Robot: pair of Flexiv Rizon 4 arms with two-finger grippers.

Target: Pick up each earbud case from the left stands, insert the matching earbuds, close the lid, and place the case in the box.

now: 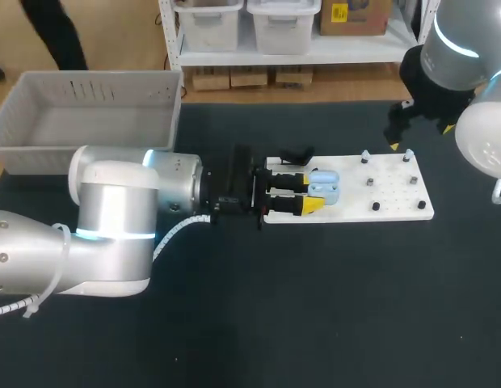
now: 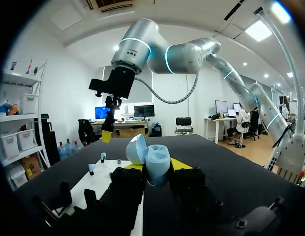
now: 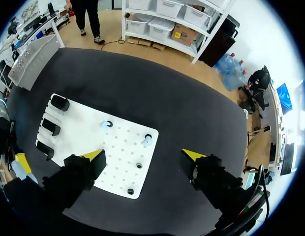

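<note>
Currently I count one pale blue case [image 1: 324, 187]. My left fingers [image 1: 310, 206] are clamped on it from both sides, holding it over the left end of the white board [image 1: 396, 194] with its lid standing open. One grey box [image 1: 32, 155] sits at the far left corner of the tabletop [image 1: 331, 307]. My right fingers [image 3: 96, 156] are spread wide apart, high over the board's other end, with only the board and dark tabletop showing between them. From that wrist I count three black stands [image 3: 50, 126] in a row along one edge of the board. From above only one shows, as my left arm covers the rest. Six small pegs [image 1: 369, 183] dot the board in two rows of three. The right wrist shows four of them, two with pale blue tops. I cannot tell whether any earbuds sit inside the case.
</note>
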